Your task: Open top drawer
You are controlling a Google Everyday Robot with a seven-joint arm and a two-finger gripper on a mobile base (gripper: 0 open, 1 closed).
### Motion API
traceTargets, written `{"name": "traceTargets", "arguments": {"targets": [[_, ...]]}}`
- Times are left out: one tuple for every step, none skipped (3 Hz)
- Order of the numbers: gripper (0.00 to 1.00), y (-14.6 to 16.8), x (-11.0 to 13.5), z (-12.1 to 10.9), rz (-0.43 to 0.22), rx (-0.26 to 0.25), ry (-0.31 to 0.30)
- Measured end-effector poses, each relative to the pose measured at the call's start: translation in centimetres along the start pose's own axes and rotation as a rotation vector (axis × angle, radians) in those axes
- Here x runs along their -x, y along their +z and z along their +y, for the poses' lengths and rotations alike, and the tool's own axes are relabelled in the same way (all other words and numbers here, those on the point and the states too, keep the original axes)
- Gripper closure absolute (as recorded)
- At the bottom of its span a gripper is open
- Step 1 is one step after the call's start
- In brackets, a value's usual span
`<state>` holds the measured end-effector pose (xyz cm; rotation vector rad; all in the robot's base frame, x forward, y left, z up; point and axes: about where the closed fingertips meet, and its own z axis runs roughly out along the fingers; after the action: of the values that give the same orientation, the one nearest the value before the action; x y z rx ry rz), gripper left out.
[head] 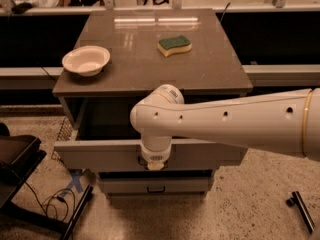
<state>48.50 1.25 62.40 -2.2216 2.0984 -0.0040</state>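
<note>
The top drawer (100, 156) of the grey cabinet is pulled partway out, and its dark inside shows under the cabinet top. My gripper (155, 165) hangs from the white arm (225, 124) at the centre of the drawer front. It is right at the small dark handle (141, 160), which my wrist mostly hides. A narrower lower drawer (156, 186) with its own handle stays shut below.
A white bowl (86, 60) and a green-and-yellow sponge (174, 45) lie on the cabinet top (140, 79). A wire basket (64, 131) hangs at the cabinet's left side. A black stand (15, 159) and cables (55, 201) are on the floor at left, and a dark tool (300, 210) at right.
</note>
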Motion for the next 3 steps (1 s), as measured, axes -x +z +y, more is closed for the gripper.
{"name": "traceTargets", "arguments": {"targets": [[1.00,0.0,0.0,0.0,0.000,0.000,0.000],[1.00,-1.0,0.0,0.7,0.021,-0.012,0.013],[1.00,-4.0,-0.4,2.2,0.075,-0.052,0.047]]}}
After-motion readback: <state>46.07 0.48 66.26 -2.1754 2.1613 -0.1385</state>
